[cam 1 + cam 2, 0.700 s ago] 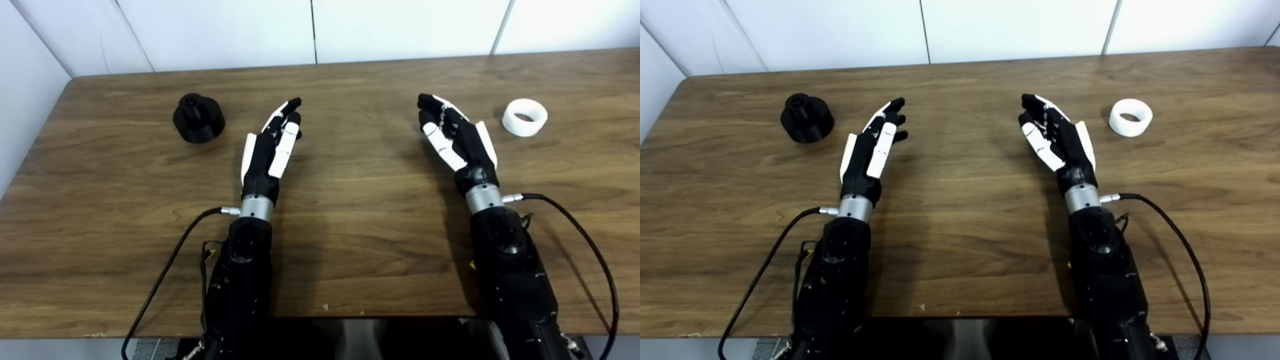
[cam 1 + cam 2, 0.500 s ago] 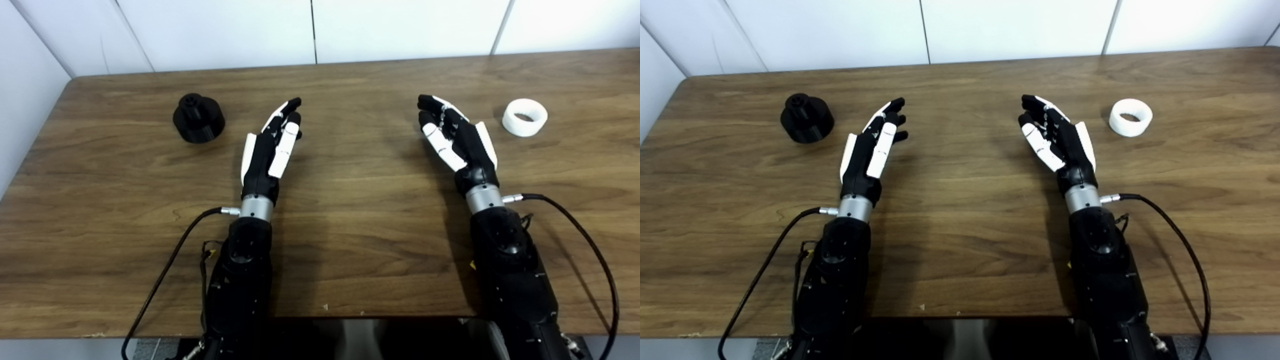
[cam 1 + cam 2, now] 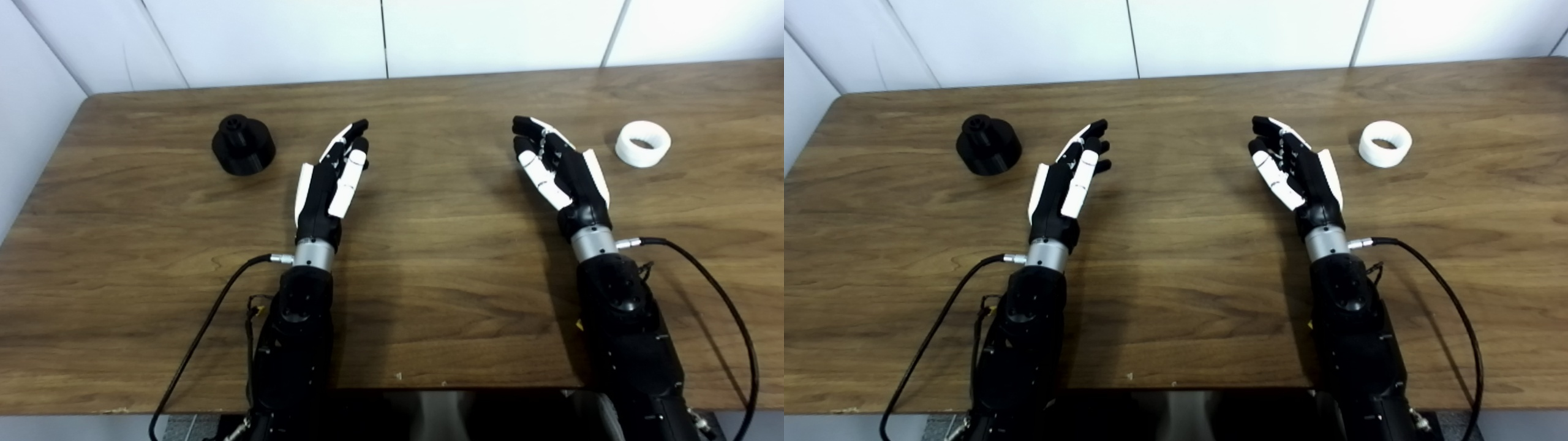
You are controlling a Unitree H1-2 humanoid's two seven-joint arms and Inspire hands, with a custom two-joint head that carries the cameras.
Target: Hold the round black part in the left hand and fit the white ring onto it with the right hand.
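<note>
On woodgrain table (image 3: 429,257): stepped black part (image 3: 243,145), smooth white ring (image 3: 642,143); both hands spread, empty.

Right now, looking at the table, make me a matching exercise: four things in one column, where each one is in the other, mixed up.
Things:
1. black part
2. white ring
3. left hand
4. right hand

Places:
A. open, just left of the ring, not touching it
B. far right of the table, lying alone
C. far left of the table, standing alone
D. open, just right of the black part, not touching it

Pairs: 1-C, 2-B, 3-D, 4-A
</note>
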